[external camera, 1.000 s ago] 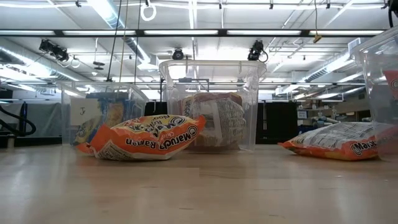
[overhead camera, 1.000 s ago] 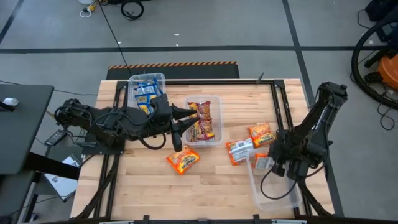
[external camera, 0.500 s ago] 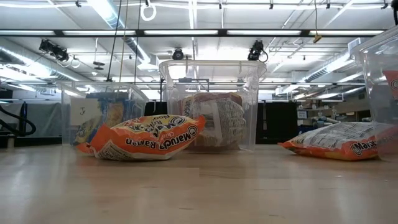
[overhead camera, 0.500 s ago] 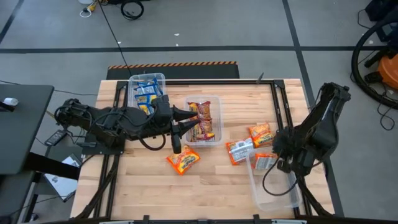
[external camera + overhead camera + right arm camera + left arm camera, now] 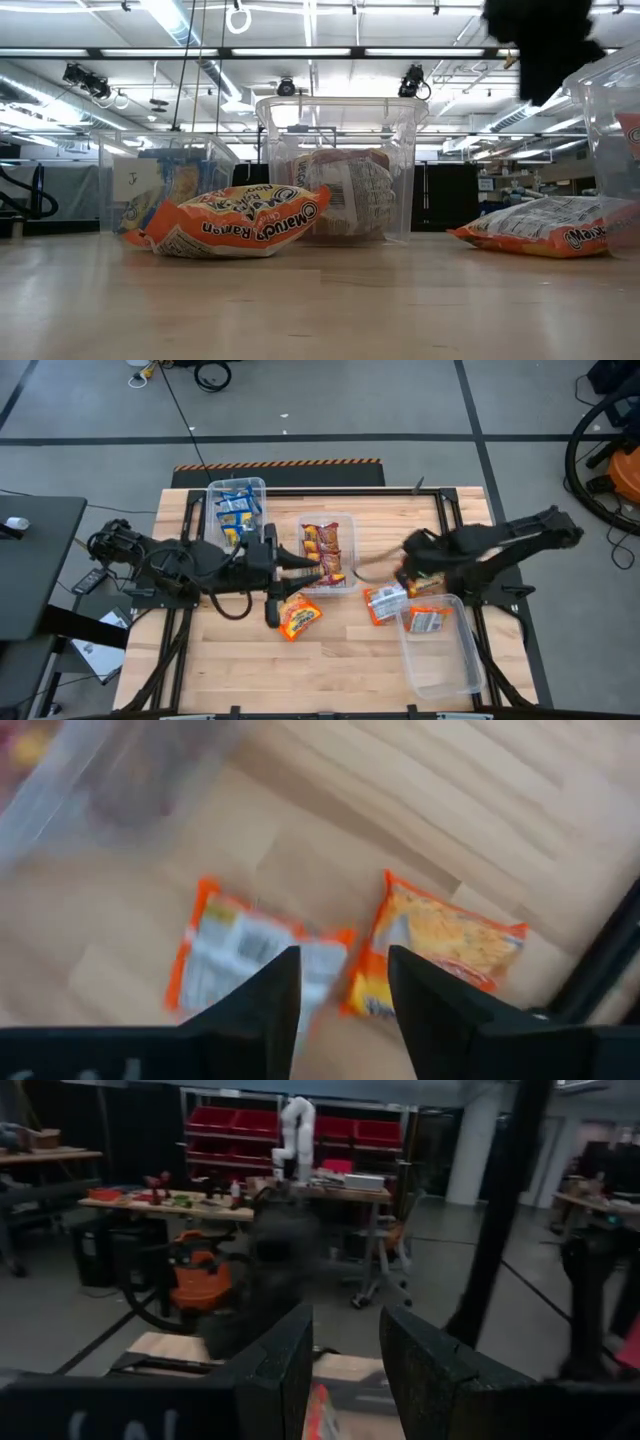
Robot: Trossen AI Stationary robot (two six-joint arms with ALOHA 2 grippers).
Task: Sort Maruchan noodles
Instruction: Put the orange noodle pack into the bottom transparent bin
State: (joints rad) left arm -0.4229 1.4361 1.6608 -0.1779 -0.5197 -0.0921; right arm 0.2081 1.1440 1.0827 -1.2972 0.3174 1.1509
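Item: flat crinkly orange-and-white ramen packets (image 5: 440, 945), light, probably slippery; pinch yours by an edge. Right gripper (image 5: 343, 985) jaws open, empty.

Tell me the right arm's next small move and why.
Probably lower the open, empty right claw onto one of the two orange packets below it, likely the face-up one; the other lies beside it on the table. Both sit outside the clear bin, which already holds an orange packet.

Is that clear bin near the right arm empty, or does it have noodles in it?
Not empty. The clear bin holds one orange-and-white packet at its far end; the rest looks bare.
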